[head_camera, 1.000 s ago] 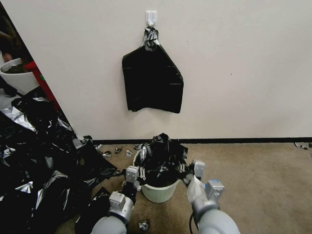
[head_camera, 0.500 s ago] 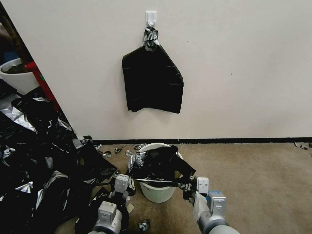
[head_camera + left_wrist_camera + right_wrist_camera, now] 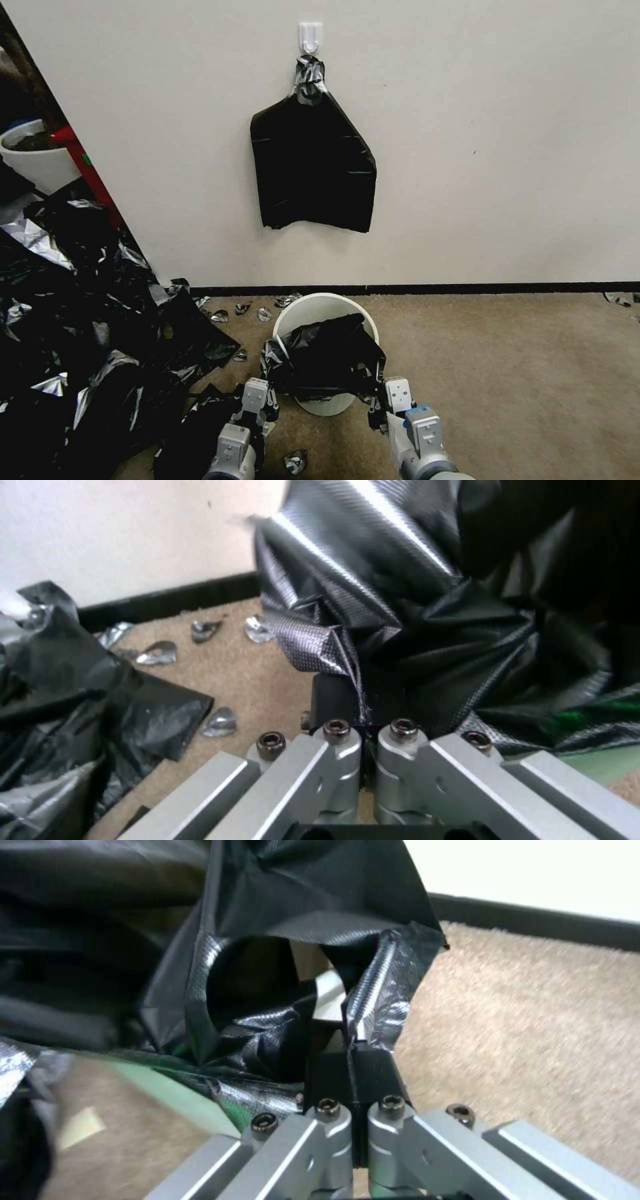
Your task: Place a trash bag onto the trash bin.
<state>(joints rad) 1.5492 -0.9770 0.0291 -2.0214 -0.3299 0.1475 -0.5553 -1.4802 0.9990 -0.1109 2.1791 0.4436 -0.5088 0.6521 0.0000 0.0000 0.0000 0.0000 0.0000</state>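
1. While both pincers pinch the trash bag over the near side of the trash bin, we should spread its mouth evenly and lower it.
2. Left wrist view: left pincer clamps a film fold.
3. Right wrist view: right pincer grips the hem; cream rim peeks through.

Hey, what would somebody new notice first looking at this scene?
Likely the trash bag, stretched between the left end effector and right end effector, both clamped on its film, draped over the near side of the trash bin. Next, the black bundle hanging from a wall hook, and the film heap at left.
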